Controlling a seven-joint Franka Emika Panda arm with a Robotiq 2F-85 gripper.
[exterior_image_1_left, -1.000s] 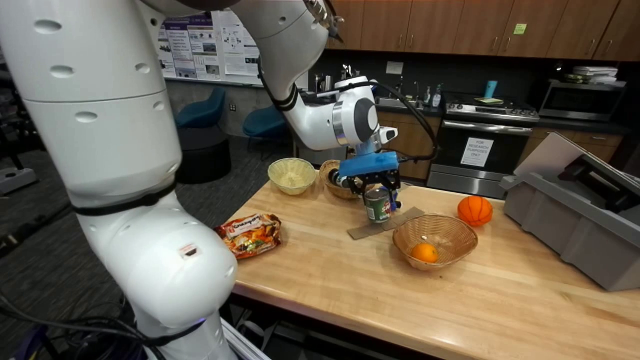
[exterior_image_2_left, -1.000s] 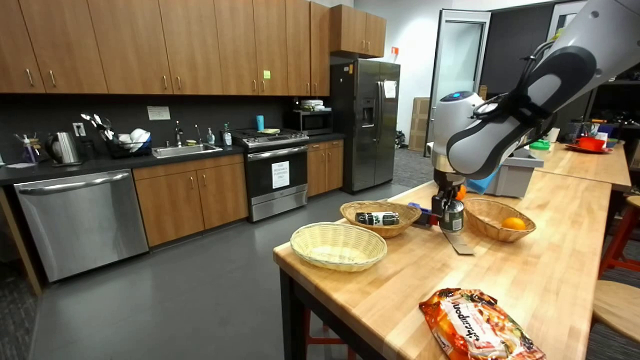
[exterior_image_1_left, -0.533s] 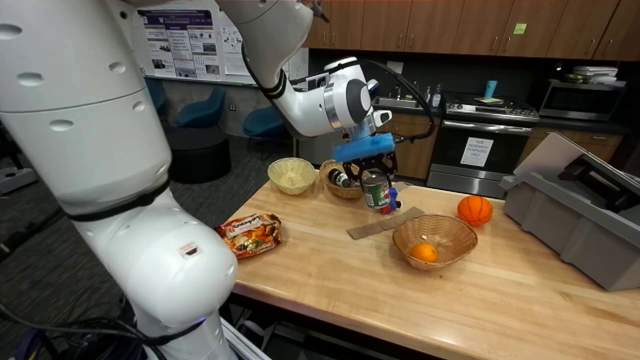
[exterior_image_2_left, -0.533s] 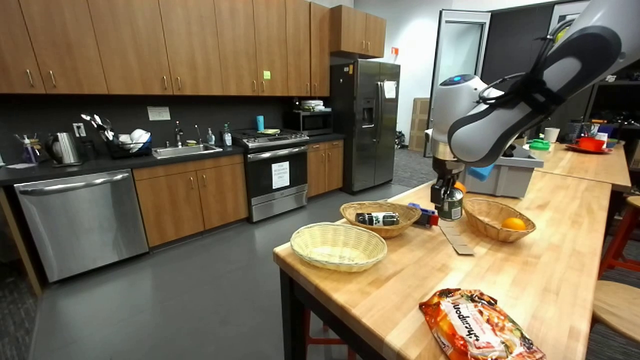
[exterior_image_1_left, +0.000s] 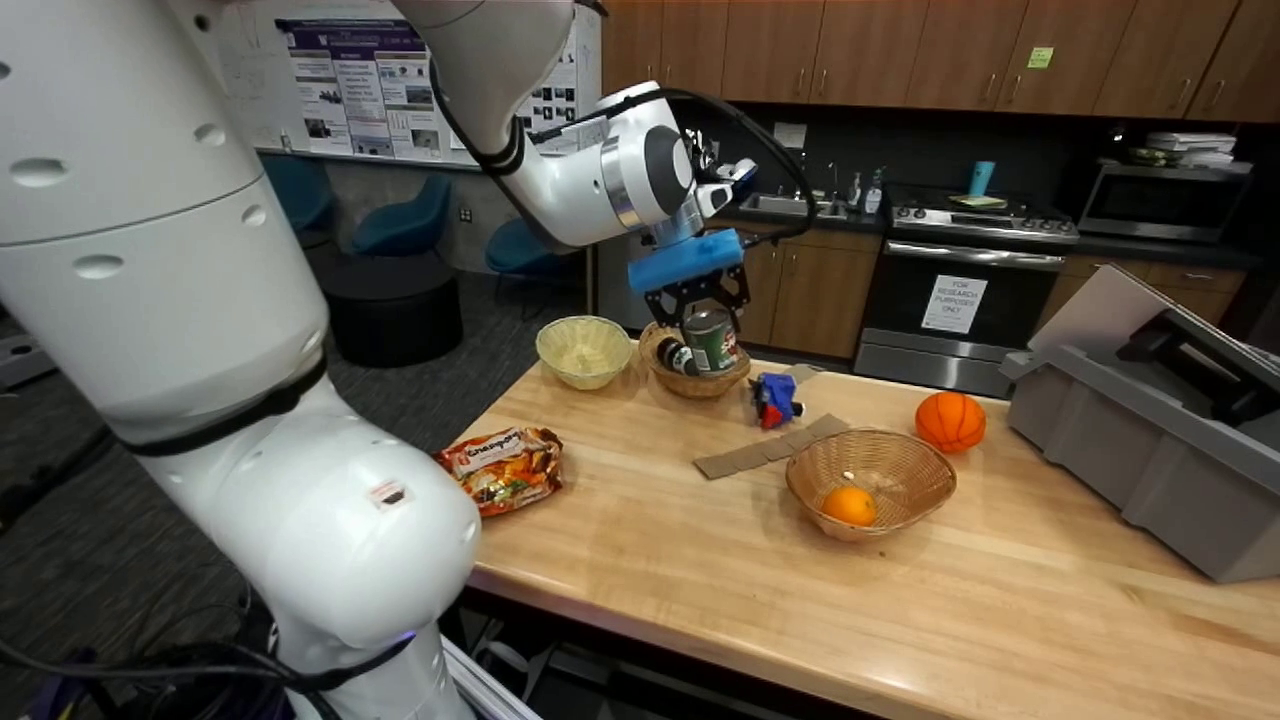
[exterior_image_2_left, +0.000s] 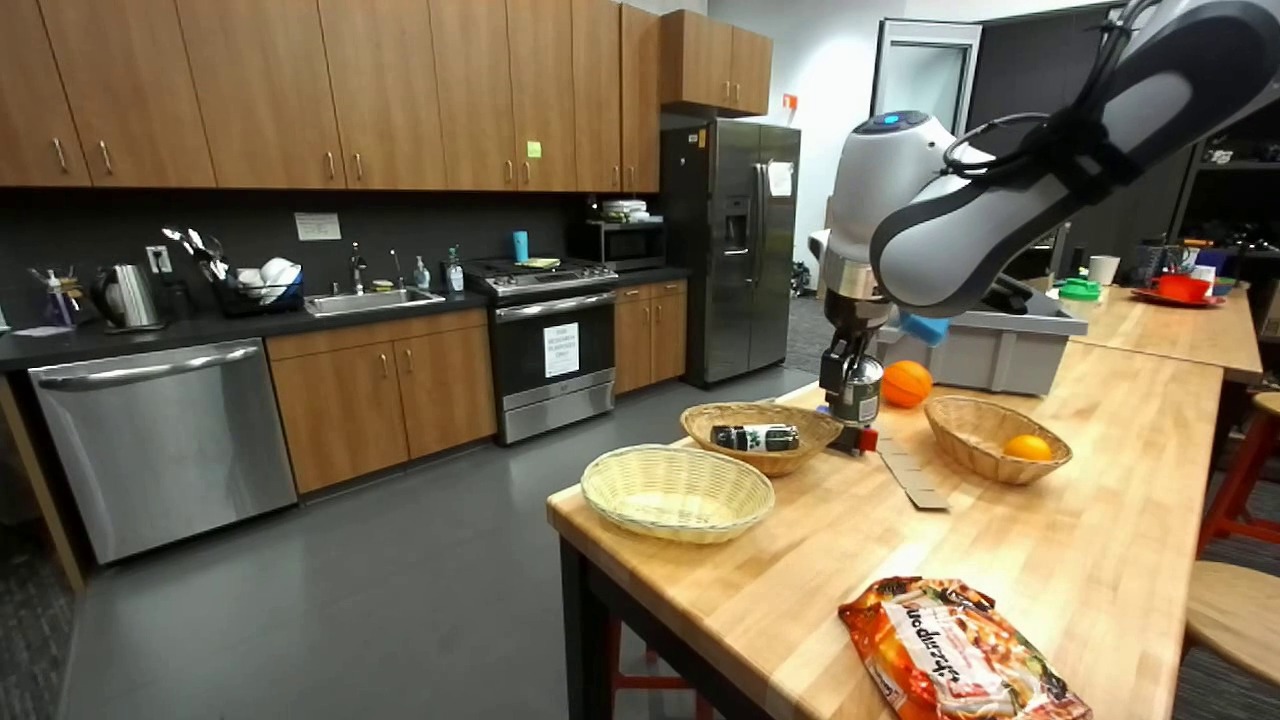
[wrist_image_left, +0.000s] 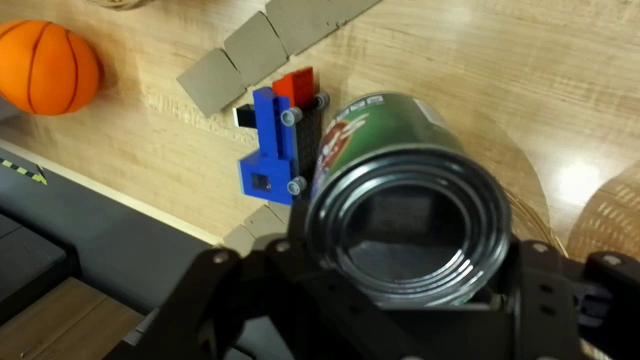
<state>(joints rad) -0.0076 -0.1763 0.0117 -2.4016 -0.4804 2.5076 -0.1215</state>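
My gripper (exterior_image_1_left: 700, 312) is shut on a green can (exterior_image_1_left: 712, 345) with a bare metal top and holds it above the table. The can also shows in the wrist view (wrist_image_left: 407, 220), slightly tilted between the fingers. In an exterior view the can (exterior_image_2_left: 858, 392) hangs right of a brown oval basket (exterior_image_2_left: 768, 462), above a blue and red toy (exterior_image_2_left: 860, 440). The toy (wrist_image_left: 272, 150) lies beside the can in the wrist view. The basket holds a black and white bottle (exterior_image_2_left: 755, 437); the can covers part of this basket (exterior_image_1_left: 690, 387) in an exterior view.
A pale basket (exterior_image_1_left: 583, 350) stands at the table corner. Another brown basket (exterior_image_1_left: 905, 475) holds an orange (exterior_image_1_left: 850, 505). A cardboard strip (exterior_image_1_left: 770, 448), an orange ball (exterior_image_1_left: 950, 422), a noodle bag (exterior_image_1_left: 505, 468) and a grey bin (exterior_image_1_left: 1130, 450) are on the table.
My gripper has lifted the can off the cardboard strip and carried it toward the brown basket with the bottle, up and left in both exterior views. The toy has come into fuller view.
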